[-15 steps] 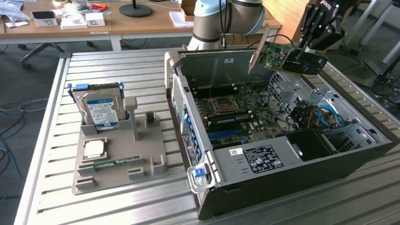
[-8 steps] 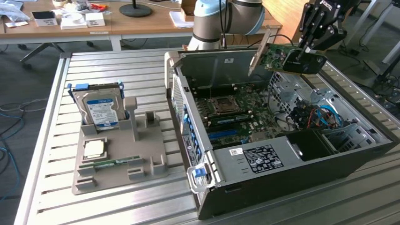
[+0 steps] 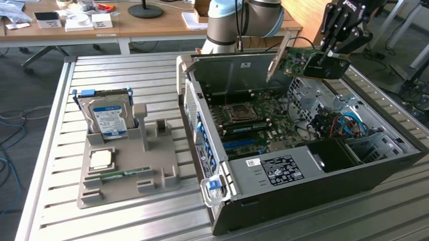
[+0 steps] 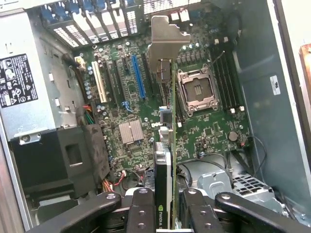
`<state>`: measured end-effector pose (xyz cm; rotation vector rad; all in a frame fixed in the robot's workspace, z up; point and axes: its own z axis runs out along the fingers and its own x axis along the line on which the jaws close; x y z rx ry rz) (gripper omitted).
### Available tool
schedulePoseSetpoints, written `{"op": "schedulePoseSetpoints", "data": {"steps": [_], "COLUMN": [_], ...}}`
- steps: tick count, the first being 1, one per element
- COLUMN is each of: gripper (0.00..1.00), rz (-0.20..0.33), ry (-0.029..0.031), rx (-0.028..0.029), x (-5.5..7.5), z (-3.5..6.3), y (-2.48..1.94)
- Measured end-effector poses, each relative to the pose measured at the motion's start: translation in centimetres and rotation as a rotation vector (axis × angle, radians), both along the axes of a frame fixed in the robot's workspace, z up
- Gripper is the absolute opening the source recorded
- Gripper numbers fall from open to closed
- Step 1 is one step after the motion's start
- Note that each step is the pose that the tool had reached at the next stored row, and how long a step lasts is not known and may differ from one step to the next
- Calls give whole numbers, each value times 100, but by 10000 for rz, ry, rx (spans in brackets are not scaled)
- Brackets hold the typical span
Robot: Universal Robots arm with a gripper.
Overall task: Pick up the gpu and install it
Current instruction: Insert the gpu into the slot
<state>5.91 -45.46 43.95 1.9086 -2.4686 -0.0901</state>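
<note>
The slatted metal tabletop [image 3: 134, 75] carries an open computer case [image 3: 302, 201]. Its side is off and there is free room above the motherboard [image 4: 204, 126]. I can't read the print on the power supply sticker [image 4: 17, 80]. My jaws are clamped on the gpu [image 4: 164, 165], which hangs edge-on above the slots, clear of the case walls.
</note>
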Motion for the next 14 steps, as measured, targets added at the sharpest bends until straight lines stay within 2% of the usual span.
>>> {"op": "schedulePoseSetpoints", "data": {"steps": [10,14], "gripper": [27,27], "rz": [1345,1402], "ry": [0,0], "rx": [0,0], "x": [0,0], "z": [-3,-3], "y": [0,0]}}
